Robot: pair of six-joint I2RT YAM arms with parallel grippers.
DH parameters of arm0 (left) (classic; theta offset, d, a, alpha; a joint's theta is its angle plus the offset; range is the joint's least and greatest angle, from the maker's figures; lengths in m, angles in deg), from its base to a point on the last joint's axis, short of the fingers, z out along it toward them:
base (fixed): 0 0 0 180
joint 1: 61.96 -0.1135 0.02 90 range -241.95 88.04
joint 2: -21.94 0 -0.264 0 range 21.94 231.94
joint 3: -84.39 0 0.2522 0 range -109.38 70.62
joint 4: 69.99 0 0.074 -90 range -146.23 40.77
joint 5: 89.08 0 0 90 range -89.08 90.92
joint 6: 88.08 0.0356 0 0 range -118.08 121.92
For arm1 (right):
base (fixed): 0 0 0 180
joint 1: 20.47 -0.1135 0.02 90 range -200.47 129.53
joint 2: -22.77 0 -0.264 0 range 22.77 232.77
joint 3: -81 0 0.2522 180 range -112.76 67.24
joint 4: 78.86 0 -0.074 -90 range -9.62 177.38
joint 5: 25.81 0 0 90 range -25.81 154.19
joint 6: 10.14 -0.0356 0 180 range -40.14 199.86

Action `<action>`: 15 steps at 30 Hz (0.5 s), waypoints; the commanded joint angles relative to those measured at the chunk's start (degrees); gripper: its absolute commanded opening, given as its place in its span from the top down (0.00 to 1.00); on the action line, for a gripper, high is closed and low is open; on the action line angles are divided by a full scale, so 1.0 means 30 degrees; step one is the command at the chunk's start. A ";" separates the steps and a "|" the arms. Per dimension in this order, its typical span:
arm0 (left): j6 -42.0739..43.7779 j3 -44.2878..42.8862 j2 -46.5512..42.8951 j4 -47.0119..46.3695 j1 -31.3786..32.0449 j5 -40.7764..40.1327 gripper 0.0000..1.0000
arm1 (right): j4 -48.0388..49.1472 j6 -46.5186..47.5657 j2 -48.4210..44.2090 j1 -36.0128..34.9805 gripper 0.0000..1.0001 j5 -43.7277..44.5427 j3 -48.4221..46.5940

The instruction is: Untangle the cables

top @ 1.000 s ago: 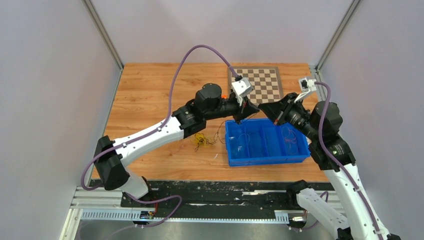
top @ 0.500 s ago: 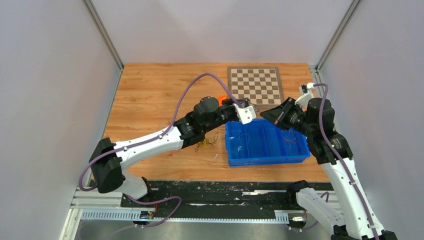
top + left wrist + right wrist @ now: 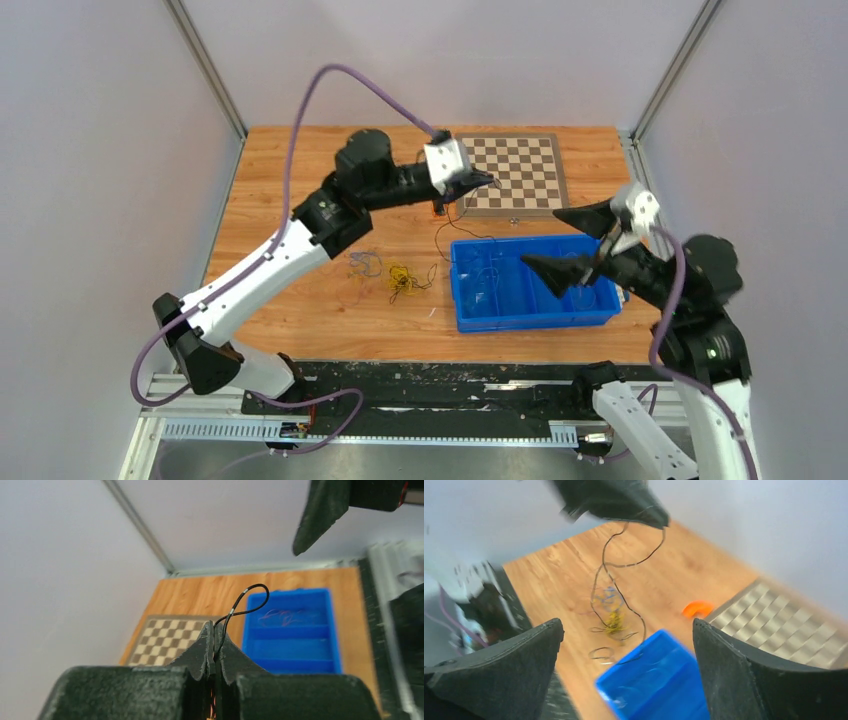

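Cables lie mostly on the counter (image 3: pixel 290 180), just left of the blue bin (image 3: pixel 535 318). The yellow cable (image 3: pixel 402 280) is a small dense knot, and the purple-blue cable (image 3: pixel 362 263) is a loose loop beside it. Over the bin your right end effector (image 3: pixel 540 237) stands wide apart and holds nothing. Farther away, near the chessboard (image 3: pixel 520 170), your left end effector (image 3: pixel 490 178) is raised and pinched tight on the black cable (image 3: pixel 248 592). This thin strand hangs almost vertical toward the yellow knot. I cannot tell if its lower end is free. The right end effector lies to the right of the strand, so I judge it must come leftward.
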 commanded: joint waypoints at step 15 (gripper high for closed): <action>-1.9608 -0.1394 0.2836 -0.3766 -0.0230 1.9032 1.00 | 0.1533 1.1180 -0.0150 0.0019 0.19 -1.1505 -0.2135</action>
